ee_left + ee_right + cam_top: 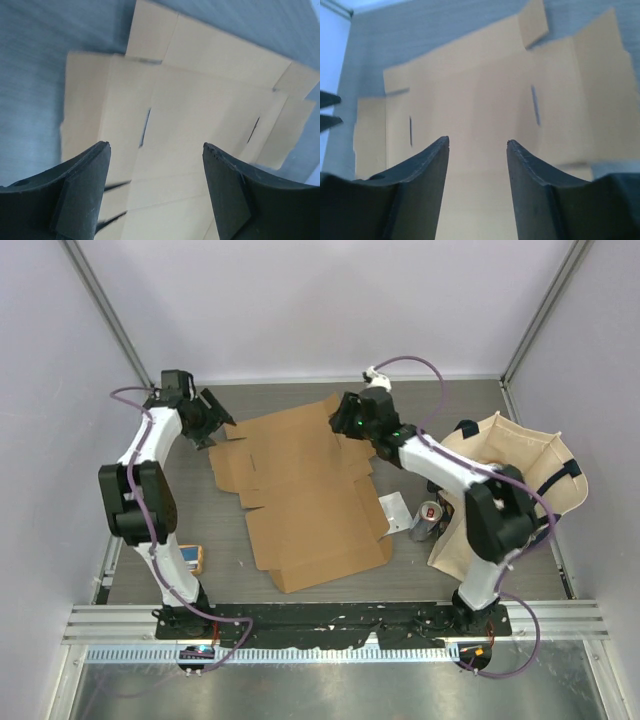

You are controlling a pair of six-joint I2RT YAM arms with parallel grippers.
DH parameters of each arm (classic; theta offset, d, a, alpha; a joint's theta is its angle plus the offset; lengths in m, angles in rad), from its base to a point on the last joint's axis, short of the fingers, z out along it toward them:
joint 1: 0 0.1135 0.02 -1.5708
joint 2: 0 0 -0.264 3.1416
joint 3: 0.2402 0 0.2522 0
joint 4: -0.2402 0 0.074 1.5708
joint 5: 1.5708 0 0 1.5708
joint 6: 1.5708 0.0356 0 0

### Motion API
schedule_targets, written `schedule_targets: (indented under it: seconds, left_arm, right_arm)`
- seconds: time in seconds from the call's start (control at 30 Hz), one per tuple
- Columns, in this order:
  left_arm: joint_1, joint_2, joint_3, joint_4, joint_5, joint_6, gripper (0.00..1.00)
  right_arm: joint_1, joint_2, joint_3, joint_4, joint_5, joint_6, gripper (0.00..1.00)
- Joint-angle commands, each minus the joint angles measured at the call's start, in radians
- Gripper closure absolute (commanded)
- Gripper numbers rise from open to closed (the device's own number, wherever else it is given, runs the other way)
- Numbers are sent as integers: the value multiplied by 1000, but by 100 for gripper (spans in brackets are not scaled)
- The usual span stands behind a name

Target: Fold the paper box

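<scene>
Spread flat and unfolded over the middle of the worktop (225, 532): the paper box (305, 490), a brown die-cut sheet running from close to the far edge down towards the near edge, set a little askew. Flaps out on every side, those at the far right corner raised. Two narrow slots visible in the card in both wrist views (thin dark slits).

Up by the far left corner, the left gripper (208, 418), just beside the sheet's far-left flap. Seen from its own wrist camera: fingers (85, 190) spread wide, nothing between them, only cardboard below. Touching the sheet or not (cannot tell from these views).

Near the middle of the far edge, over the far rim of the sheet, the right gripper (348, 418). From its wrist camera: jaws apart with a narrower gap, holding nothing, the card filling the space beneath.

Along the right edge, a beige tote bag (520, 455) with dark handles, well clear of both grippers. Between bag and sheet, a small can (428, 521) and a scrap of white paper (395, 510), the scrap just beside the card's right side. Towards the near left corner, an orange-and-blue packet (190, 560), apart from the sheet.
</scene>
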Motion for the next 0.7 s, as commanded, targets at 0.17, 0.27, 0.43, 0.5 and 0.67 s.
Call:
schedule_targets:
  seconds: [0.17,0.27,0.43,0.5,0.67]
  left_arm:
    - [38,317,350,-34,110,-20,24]
    - [40,366,371,-10,110,-18,29]
    - [40,417,442,10,40,-31,30]
    - [38,427,450,24,25,-15,23]
    - [42,532,598,-88,0,70,19]
  right_arm:
    - [152,549,527,201,77,3,66]
    - [160,643,658,191,33,-52,71]
    - [151,800,850,114,-52,-97,80]
    - [148,803,824,129,-96,-159,79]
    - [65,771,796,181,-323,-96,70]
